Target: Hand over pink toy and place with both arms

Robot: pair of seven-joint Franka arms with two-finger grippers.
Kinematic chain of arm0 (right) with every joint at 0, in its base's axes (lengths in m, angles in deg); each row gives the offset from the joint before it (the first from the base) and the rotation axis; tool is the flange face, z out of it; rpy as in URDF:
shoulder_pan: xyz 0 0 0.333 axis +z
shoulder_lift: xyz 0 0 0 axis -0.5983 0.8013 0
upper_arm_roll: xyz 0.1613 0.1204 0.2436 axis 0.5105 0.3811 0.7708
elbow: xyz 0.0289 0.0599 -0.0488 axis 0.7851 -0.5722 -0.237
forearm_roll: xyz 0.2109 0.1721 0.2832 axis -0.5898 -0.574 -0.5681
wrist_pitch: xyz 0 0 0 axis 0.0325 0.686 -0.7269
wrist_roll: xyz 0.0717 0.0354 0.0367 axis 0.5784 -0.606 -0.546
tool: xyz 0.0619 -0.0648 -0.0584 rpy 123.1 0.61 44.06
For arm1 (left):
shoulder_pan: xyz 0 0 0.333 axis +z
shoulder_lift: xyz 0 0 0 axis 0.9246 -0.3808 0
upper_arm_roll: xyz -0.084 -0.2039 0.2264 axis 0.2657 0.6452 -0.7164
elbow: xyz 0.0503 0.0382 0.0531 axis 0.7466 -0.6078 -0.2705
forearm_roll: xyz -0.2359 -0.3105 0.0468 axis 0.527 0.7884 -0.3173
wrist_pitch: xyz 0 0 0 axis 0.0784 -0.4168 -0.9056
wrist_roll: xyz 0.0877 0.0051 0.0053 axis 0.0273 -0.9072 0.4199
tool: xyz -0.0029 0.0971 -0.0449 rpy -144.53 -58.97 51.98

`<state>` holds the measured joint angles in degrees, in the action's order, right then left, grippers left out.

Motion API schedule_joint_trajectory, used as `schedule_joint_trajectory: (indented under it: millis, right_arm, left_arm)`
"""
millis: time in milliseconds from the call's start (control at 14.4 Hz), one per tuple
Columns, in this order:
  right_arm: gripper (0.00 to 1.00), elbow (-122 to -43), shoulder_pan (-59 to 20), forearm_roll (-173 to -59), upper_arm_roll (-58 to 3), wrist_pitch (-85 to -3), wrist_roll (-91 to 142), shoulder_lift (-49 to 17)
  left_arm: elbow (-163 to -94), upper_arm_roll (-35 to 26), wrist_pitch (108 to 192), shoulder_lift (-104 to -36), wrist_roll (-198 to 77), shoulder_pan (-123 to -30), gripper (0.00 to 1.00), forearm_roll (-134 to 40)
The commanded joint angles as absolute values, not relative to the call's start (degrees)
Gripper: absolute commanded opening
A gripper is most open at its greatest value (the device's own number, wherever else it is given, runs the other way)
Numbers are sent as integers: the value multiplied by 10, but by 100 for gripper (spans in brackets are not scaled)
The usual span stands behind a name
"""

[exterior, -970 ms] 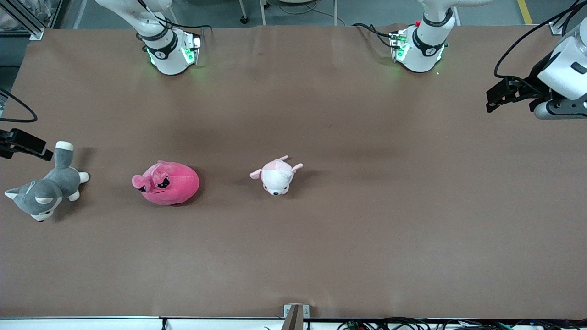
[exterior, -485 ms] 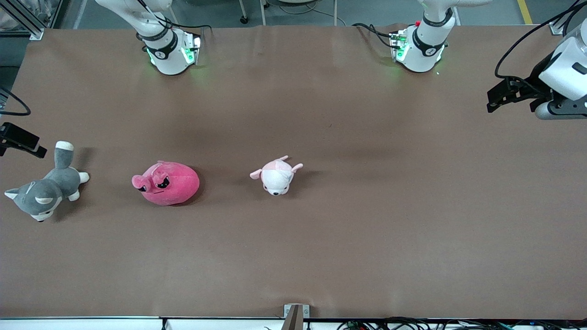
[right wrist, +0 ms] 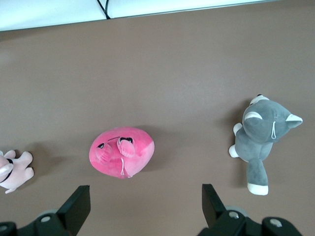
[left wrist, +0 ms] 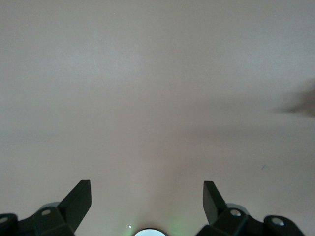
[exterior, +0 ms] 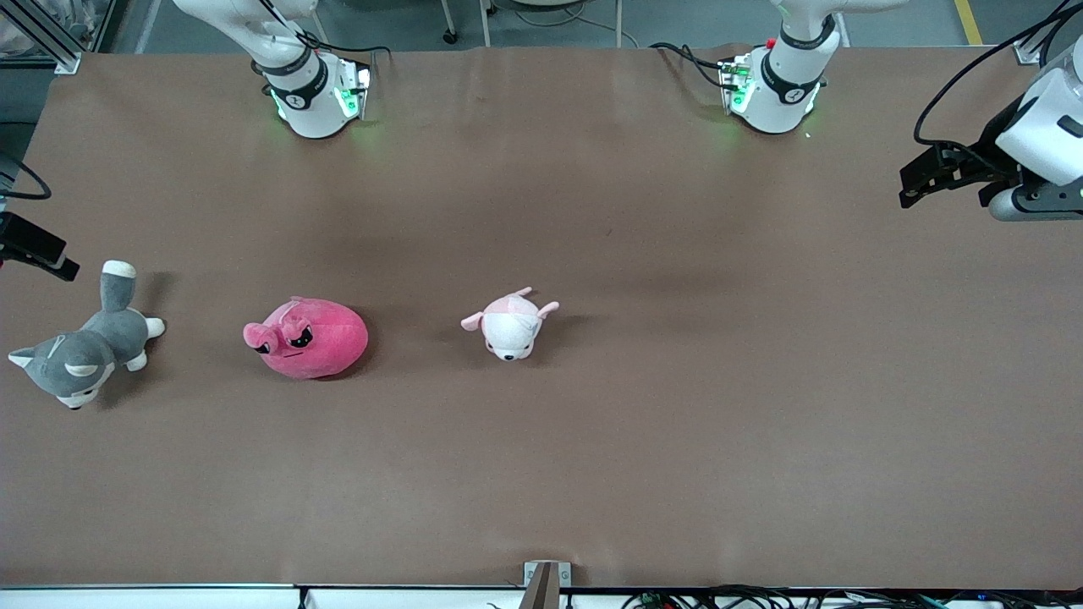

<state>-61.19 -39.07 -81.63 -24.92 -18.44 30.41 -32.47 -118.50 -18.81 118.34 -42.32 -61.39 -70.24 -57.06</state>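
Note:
The pink toy [exterior: 306, 338], a round hot-pink plush with black angry eyes, lies on the brown table [exterior: 677, 381] toward the right arm's end. It also shows in the right wrist view [right wrist: 121, 152]. My right gripper [exterior: 51, 258] is open and empty over the table's edge at the right arm's end, close to the grey dog's tail; its own view [right wrist: 146, 206] shows the jaws wide apart. My left gripper [exterior: 907, 188] is open and empty over bare table at the left arm's end, as its own view [left wrist: 147, 201] shows.
A grey-and-white plush dog [exterior: 80, 351] lies beside the pink toy at the right arm's end and also shows in the right wrist view [right wrist: 261, 137]. A small pale pink-and-white plush [exterior: 510, 321] lies near the table's middle, partly showing in the right wrist view [right wrist: 12, 169].
My right gripper has drifted a little away from the grey dog toward the table's edge. My left gripper has barely moved. The toys have not moved.

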Motion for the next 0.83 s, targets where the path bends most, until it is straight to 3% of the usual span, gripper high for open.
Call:
schedule_joint_trajectory:
  millis: [0,762]
  right_arm:
    - [100,-758,-381,-802,-257,-236,300,-432]
    - [100,-781,-376,-780,-251,-244,284,-450]
  left_arm:
    - [-1199,-184,1186,-406,-610,-700,100,-574]
    - [-1192,-184,1183,-413,-620,-700,100,-574]
